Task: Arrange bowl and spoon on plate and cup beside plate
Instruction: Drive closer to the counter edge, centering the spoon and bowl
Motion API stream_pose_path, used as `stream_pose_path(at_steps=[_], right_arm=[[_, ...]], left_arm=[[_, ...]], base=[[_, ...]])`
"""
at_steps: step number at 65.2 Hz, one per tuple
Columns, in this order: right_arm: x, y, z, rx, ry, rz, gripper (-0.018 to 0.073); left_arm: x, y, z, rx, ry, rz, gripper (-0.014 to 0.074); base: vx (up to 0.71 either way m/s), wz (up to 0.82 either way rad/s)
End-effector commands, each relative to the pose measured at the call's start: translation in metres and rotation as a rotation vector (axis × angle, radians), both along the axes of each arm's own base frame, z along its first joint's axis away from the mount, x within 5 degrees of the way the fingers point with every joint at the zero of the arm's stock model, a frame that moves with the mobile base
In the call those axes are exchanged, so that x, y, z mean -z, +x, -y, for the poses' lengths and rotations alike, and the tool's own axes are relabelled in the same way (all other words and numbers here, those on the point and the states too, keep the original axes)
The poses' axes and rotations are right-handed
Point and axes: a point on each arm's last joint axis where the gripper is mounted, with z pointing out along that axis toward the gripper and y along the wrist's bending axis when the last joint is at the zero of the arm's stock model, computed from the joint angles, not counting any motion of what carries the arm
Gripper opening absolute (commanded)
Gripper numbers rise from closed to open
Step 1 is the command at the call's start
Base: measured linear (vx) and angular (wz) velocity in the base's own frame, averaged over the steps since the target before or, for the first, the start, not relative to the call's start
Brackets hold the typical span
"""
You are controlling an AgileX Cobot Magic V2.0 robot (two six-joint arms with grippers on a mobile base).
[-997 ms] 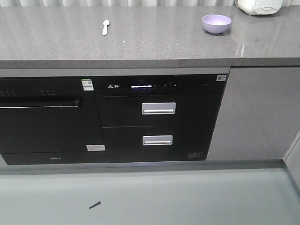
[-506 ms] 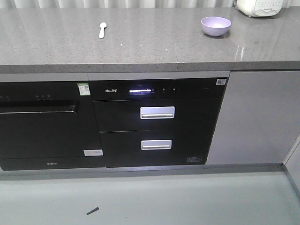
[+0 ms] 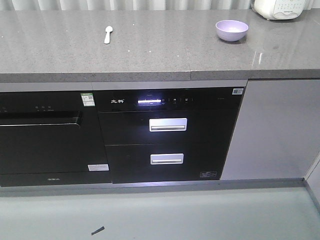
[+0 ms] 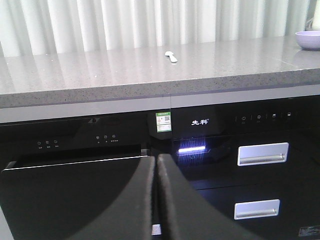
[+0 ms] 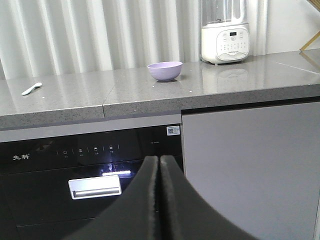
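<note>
The bowl (image 3: pixel 231 30) sits upright toward the right end of the grey countertop (image 3: pixel 150 55). The spoon (image 3: pixel 107 34) lies flat well apart from it on the left, scoop toward the back. I see no plate and no cup in any of my views, so I have nowhere to put anything yet.

That is my first worry: if I pick up the bowl before finding the plate, I will be carrying it blind. The bowl looks smooth and glossy, so I expect a pinch on its rim could slip or tip it. The spoon lies low on the stone, and closing fingers may just skid it away. Both wrist cameras look out from a little above the counter's edge, facing the black cabinet fronts (image 3: pixel 168 124). A careless lift could catch the overhang. A white appliance (image 5: pixel 225 32) stands behind the bowl to its right, so a wide reach with the right arm might knock it.

The left gripper (image 4: pixel 155 165) has its jaws pressed fully together, with no gap showing and nothing between them. The right gripper (image 5: pixel 159 162) is the same, closed on itself and touching nothing.
</note>
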Motion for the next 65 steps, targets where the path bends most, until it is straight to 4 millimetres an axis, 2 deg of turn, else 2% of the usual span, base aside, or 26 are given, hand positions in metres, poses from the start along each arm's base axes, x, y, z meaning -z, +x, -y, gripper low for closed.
stream_pose_path(at_steps=[1,65], right_arm=[[-0.0074,-0.0007,-0.0005,-0.006,-0.012,0.083,-0.0006],[-0.0074,-0.0007,-0.0005,-0.006,-0.012,0.083,-0.0006]], left_arm=[[0.0032,0.0004,0.0002,0.000,-0.012,0.054,-0.0006],[0.0032,0.0004,0.0002,0.000,-0.012,0.054,-0.0006]], base=[[0.05,0.01],[0.06,0.02]])
